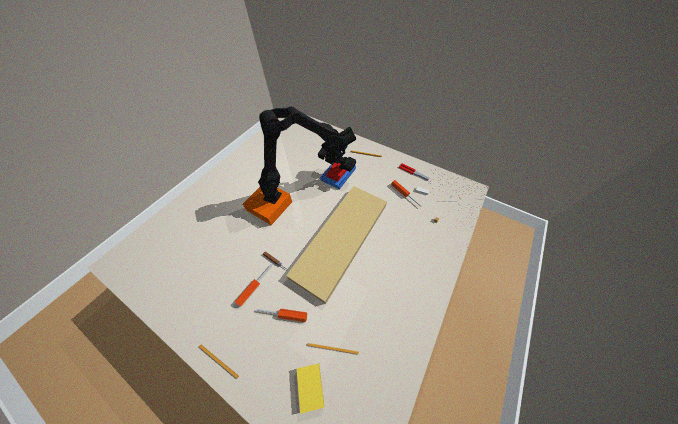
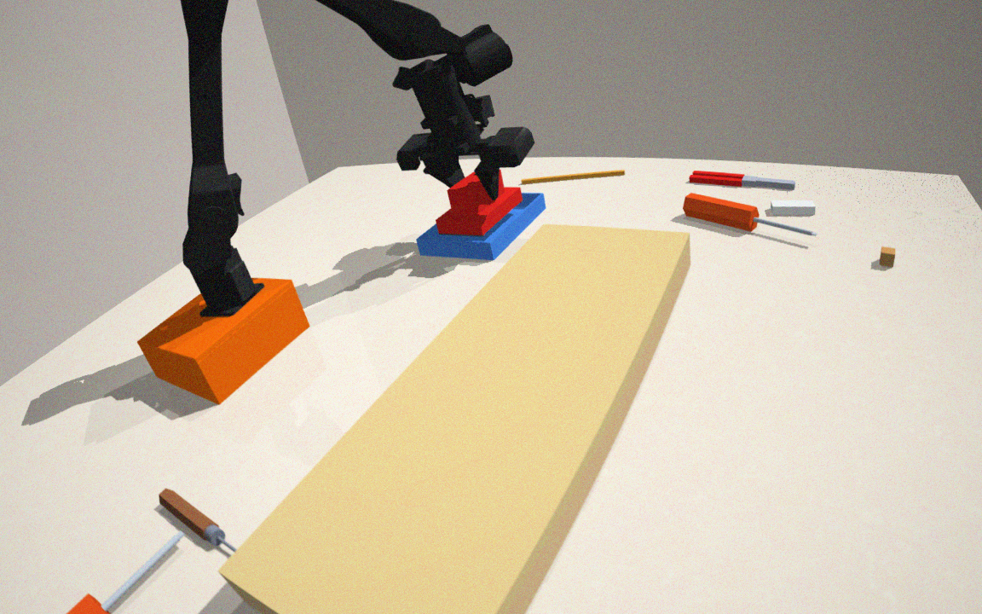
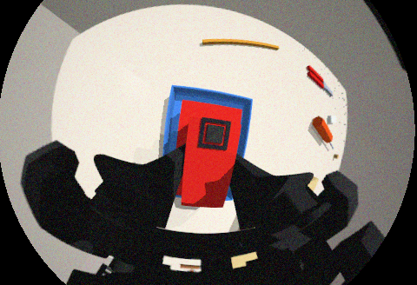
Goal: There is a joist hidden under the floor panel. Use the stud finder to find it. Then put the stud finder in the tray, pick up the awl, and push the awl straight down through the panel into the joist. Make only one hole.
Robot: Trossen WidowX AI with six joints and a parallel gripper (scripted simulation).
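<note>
The red stud finder [image 1: 335, 172] [image 2: 471, 219] [image 3: 208, 168] is over the blue tray [image 1: 338, 185] [image 2: 454, 248] [image 3: 213, 92], lined up roughly with its length. In the wrist view its near end reaches past the tray's near edge. Whether it touches the tray is not clear. My gripper [image 1: 339, 165] [image 2: 474, 189] [image 3: 207, 149] is shut on the stud finder's raised grip. The pale yellow floor panel [image 1: 336, 242] [image 2: 464, 419] lies beside the tray, with no hole visible. The brown-handled awl [image 1: 271, 258] [image 2: 187, 512] lies by the panel's near left corner, its tip close to the panel edge.
Orange-handled tools [image 1: 247, 292] [image 1: 292, 315] [image 1: 400, 188], a red-handled tool [image 1: 407, 168] and a white block [image 1: 421, 191] lie around the panel. A small cube [image 1: 436, 219], thin sticks [image 1: 365, 153] [image 1: 332, 348] [image 1: 218, 361] and a yellow block [image 1: 310, 387] lie farther out.
</note>
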